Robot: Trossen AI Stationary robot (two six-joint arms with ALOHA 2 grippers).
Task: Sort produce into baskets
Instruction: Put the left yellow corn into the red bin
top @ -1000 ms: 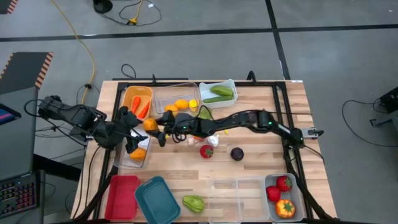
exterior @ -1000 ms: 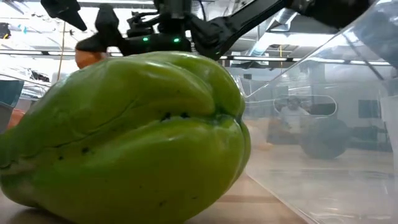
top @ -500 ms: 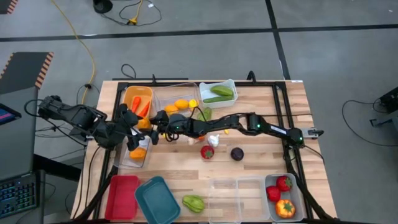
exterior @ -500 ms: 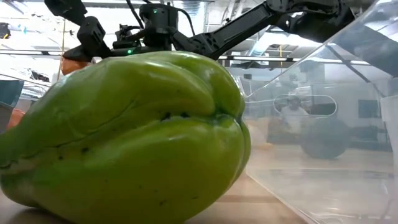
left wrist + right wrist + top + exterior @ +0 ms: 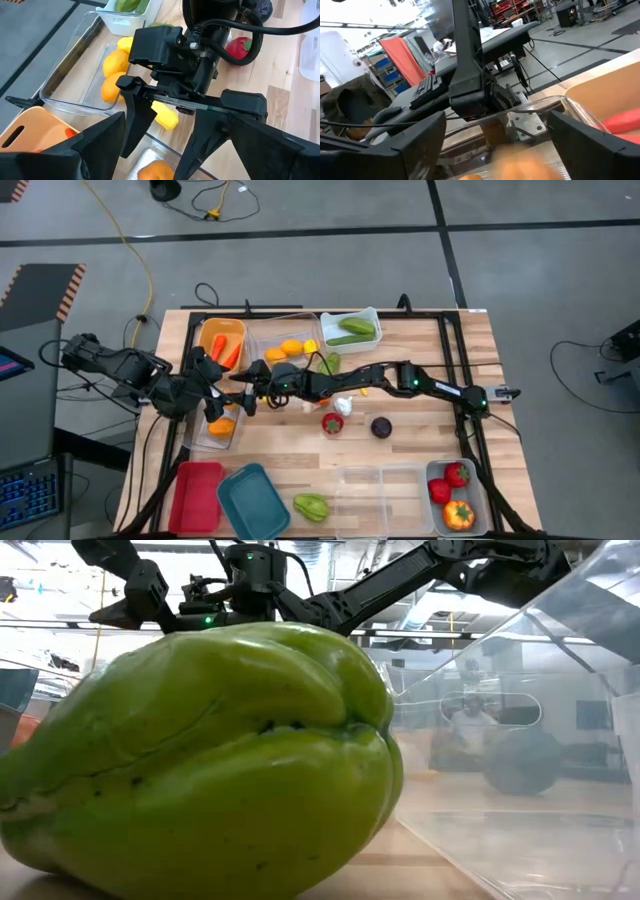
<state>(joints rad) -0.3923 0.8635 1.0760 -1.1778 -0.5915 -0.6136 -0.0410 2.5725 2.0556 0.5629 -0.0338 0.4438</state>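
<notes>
My right gripper (image 5: 243,388) reaches across to the table's left side and stands open, level, above a clear basket (image 5: 213,443). An orange fruit (image 5: 222,424) lies in that basket. In the right wrist view it shows as a blurred orange shape (image 5: 520,161) below the fingers. My left gripper (image 5: 212,393) hovers open at the table's left edge beside the same basket, holding nothing. On the table lie a red tomato (image 5: 332,423), white garlic (image 5: 343,406) and a dark purple fruit (image 5: 381,426).
At the back stand an orange basket (image 5: 209,338) with carrots, a clear one (image 5: 262,340) with orange and yellow fruit, and a white one (image 5: 372,316) with green produce. In front are red (image 5: 197,495), teal (image 5: 252,502), clear (image 5: 380,492) and grey (image 5: 436,475) baskets. A green pepper (image 5: 200,760) fills the low view.
My right gripper has carried an orange fruit toward the table's left edge and slightly down, then opened and let it go. The fruit is no longer between its fingers and has dropped toward the clear basket below.
</notes>
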